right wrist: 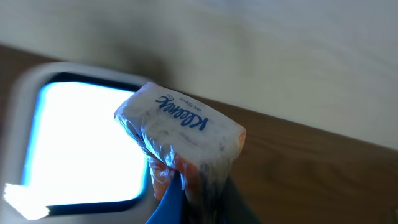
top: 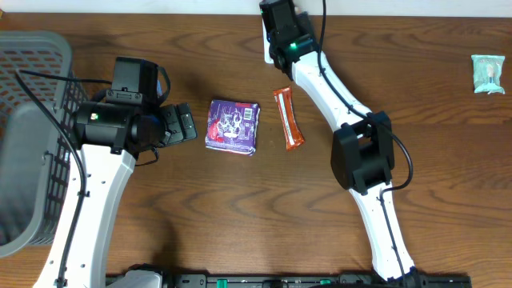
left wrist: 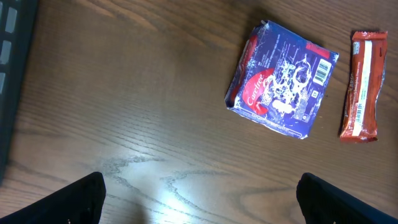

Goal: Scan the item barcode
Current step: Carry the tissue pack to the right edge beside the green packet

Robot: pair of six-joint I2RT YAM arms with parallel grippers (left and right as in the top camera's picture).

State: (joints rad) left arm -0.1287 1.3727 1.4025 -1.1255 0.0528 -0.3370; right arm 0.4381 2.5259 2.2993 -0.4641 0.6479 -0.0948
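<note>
Landmark: the square pkt (top: 233,126), mid-table (top: 200,224). Just R of it lies the snack bar (top: 289,118), not touching. Far L of it stands the basket (top: 32,120). Far R and a bit behind it lies a small pouch (top: 487,74). Behind it, slightly R, the tissue pack (right wrist: 180,127) is up over the scanner window (right wrist: 81,143).

A purple packet (top: 233,126) is being carried flat by the brown wooden worktop (top: 200,216), with its barcode being shown face up. Just to its right, and apart from it, an orange wrapped bar (top: 289,118) is being seen lying flat. A grey mesh basket (top: 36,48) is being seen at the left edge, and a pale green packet (top: 487,74) is being seen alone by the right edge.
</note>
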